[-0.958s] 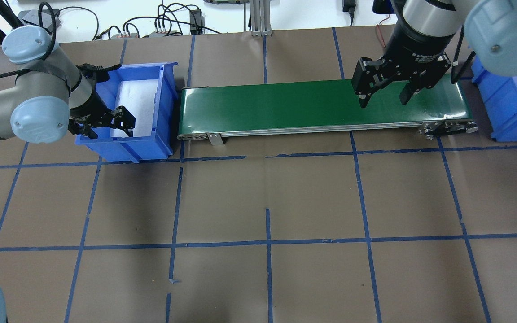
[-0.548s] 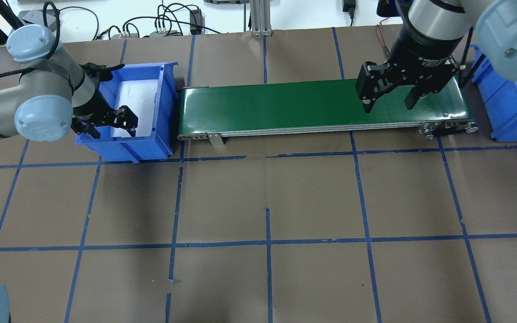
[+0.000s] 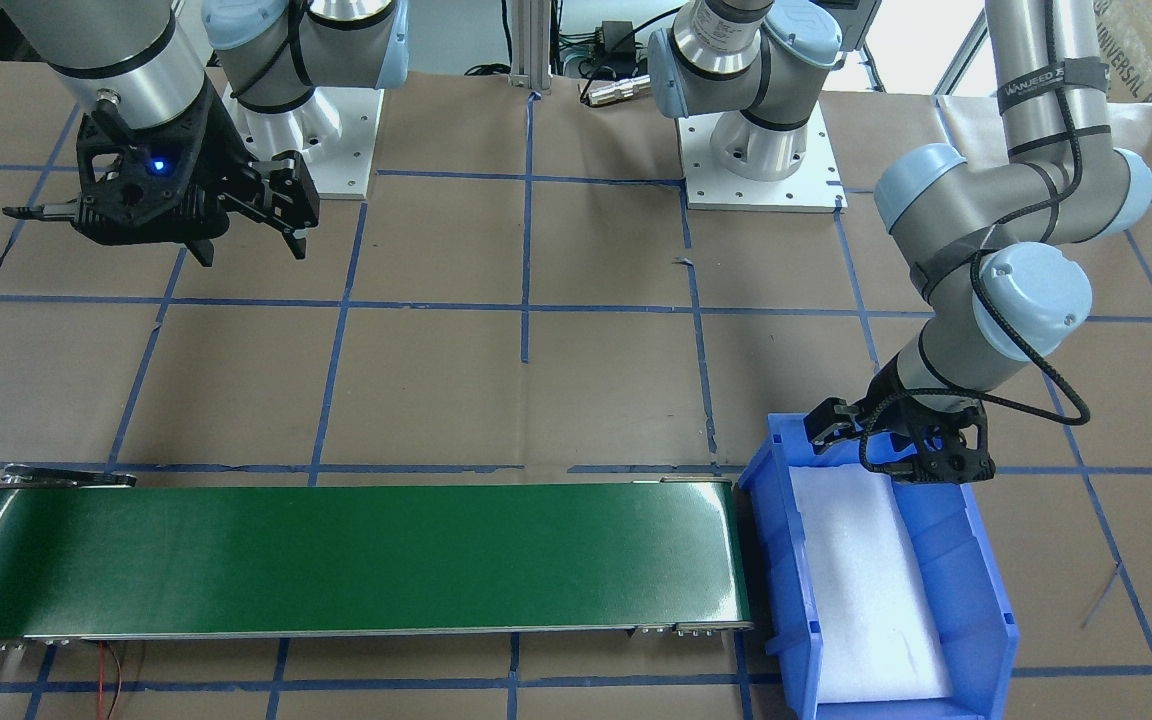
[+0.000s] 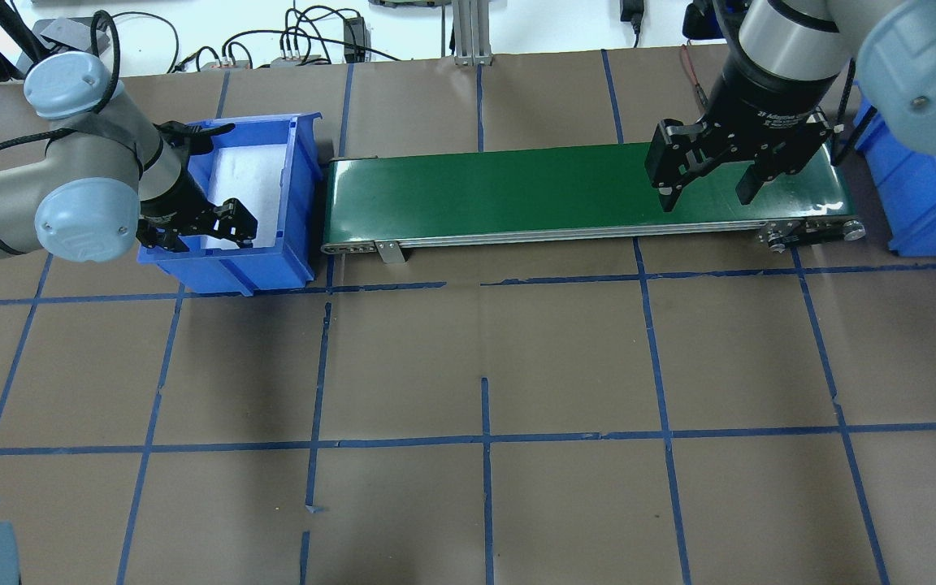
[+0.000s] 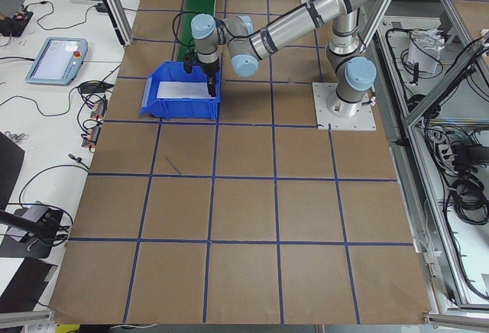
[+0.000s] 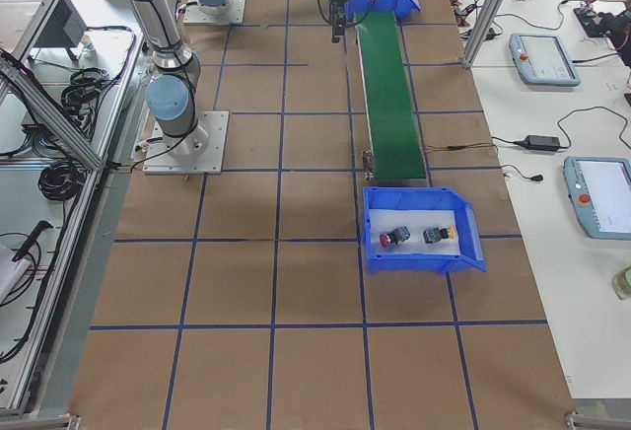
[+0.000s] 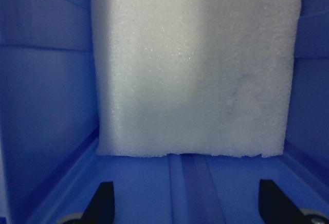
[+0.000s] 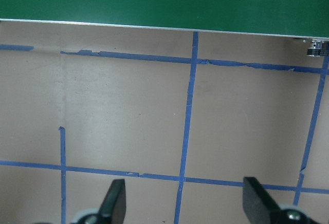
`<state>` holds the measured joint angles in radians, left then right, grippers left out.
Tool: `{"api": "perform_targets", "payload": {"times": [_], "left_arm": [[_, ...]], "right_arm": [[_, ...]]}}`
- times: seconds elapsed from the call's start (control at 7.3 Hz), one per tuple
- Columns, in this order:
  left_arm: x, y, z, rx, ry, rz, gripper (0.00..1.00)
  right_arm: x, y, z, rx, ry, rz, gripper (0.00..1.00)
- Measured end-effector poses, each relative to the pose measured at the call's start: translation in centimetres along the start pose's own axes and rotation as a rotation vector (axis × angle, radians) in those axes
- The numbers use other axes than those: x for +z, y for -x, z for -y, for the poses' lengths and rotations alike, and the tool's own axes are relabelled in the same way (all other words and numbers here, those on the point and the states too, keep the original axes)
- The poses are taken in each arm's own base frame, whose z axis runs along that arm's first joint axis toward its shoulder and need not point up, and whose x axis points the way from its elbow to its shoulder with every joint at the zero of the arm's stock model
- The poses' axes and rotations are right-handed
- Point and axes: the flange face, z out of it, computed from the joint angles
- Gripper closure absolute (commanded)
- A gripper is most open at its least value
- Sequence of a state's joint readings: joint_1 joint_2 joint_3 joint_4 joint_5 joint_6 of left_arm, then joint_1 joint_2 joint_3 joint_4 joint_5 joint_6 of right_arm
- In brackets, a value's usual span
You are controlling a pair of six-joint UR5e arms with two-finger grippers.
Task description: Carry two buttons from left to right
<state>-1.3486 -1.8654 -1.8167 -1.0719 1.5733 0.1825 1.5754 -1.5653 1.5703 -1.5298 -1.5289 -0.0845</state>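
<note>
Two bins flank a long green conveyor belt (image 4: 500, 191) that runs along the far edge of the bench. The left-end blue plastic bin (image 4: 224, 272) has a white foam sheet (image 7: 195, 64) lying flat on its floor. The right-end blue plastic bin (image 6: 419, 264) has its own white foam pad (image 6: 414, 221), and both buttons rest on it. The red mushroom-capped push-button switch (image 6: 391, 239) and the yellow-capped push-button switch (image 6: 435, 236) lie side by side, near each other but apart.

The brown-paper-covered bench (image 4: 484, 357) is marked into squares by blue tape lines (image 4: 484, 439). Beyond its far edge, white side tables carry cables and a grey tablet-like pendant (image 6: 542, 58). Aluminium frame posts (image 6: 481, 6) stand at that edge.

The left gripper (image 4: 200, 237) sits inside the left-end bin at the end nearer the robot. Its fingers (image 7: 103, 203) are spread wide over the bare blue floor just short of the foam's edge, with nothing between them. The tips do not touch the floor.

The right gripper (image 4: 705, 201) hangs above the bare bench short of the belt, toward the right end of the bench. Its fingers (image 8: 115, 203) are wide apart and hold nothing, and its wrist view looks down on brown paper and tape.
</note>
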Motion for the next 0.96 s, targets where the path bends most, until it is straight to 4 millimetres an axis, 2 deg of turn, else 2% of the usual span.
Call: {"api": "perform_targets", "payload": {"times": [0.96], "left_arm": [[0.75,-0.49,-0.9,0.007,0.019,-0.003,0.0]], "right_arm": [[0.81,-0.03,-0.08,-0.002,0.01,0.0,0.16]]}}
